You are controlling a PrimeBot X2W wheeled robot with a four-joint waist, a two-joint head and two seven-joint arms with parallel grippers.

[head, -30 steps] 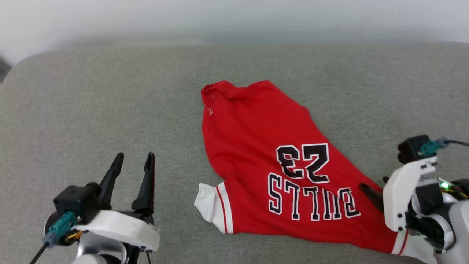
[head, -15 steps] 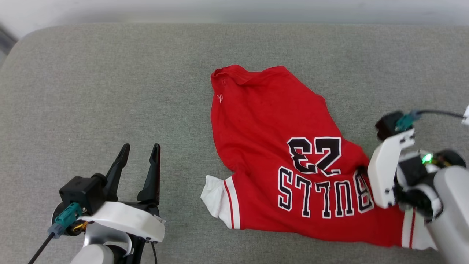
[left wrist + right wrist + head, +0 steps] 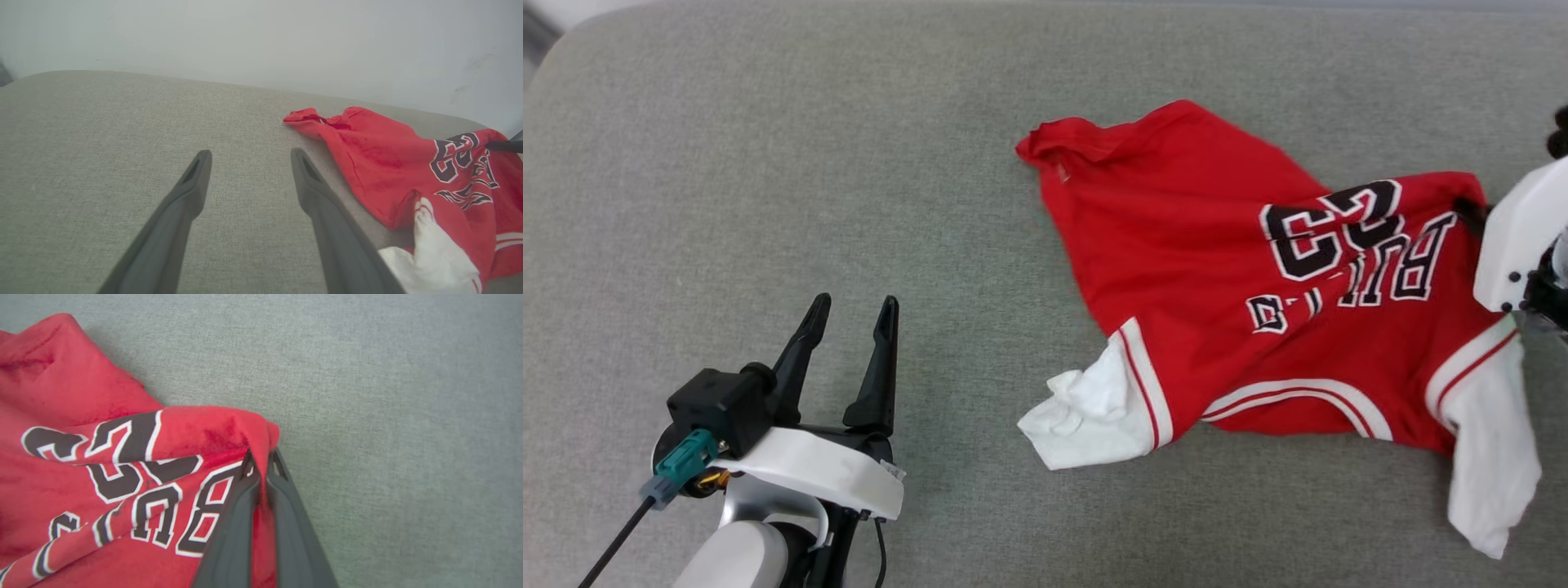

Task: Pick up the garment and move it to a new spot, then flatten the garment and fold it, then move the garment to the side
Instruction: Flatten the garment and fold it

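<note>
right gripper [image 3: 261, 460] is pinched tight on a raised fold of the garment [image 3: 102, 465], right beside the lettering [image 3: 163, 514]; rest of the red shirt trails down onto the grey cushion [image 3: 768, 163], over on its right side; one white sleeve [image 3: 1086, 412] crumpled at the near edge; left gripper [image 3: 854, 304] spread wide, holding nothing, over bare cushion off to the shirt's left

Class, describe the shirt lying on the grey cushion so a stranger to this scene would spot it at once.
Start from the broad grey fabric cushion; on its right half lies a crumpled jersey T-shirt. It is red with white sleeves, striped trim and black lettering with the number 23, and the right gripper pinches a fold of it.
</note>
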